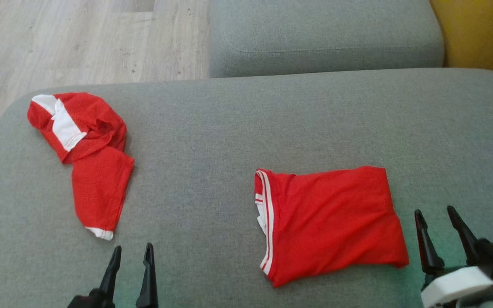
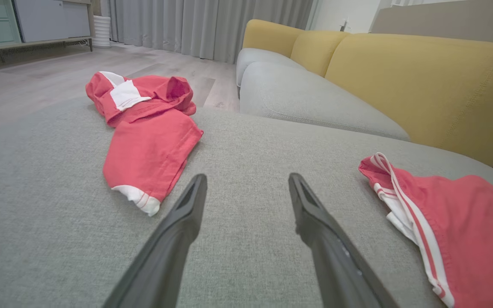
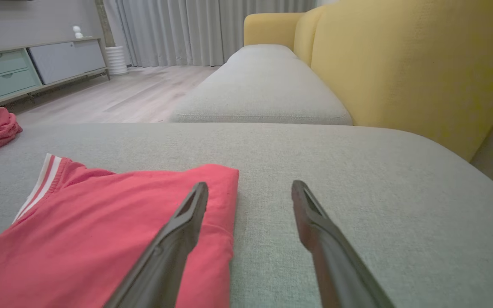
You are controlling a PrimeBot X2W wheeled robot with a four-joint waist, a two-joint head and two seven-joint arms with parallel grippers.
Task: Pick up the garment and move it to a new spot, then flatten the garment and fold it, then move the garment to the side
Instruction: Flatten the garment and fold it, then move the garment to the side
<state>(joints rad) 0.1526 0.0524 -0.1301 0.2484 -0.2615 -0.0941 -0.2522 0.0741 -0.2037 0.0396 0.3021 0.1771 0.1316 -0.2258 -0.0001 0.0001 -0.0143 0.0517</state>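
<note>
The folded red garment (image 1: 332, 222) was laid flat on the grey sofa cushion (image 1: 229, 128), seemingly set aside as finished, the right claw (image 1: 434, 210) spread open just beside it and the left claw (image 1: 133, 246) likewise open, empty.

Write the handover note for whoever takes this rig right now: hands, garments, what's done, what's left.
Hands: left hand open and empty over bare grey cushion; right hand open and empty beside the folded red garment, by its right edge.
Things: folded red garment lies flat, right of centre, striped hem facing left; crumpled red garment heaped at the cushion's far left.
Done: one garment looks folded and set down.
Left: probably the crumpled one: pick up, flatten, fold, move aside.
</note>
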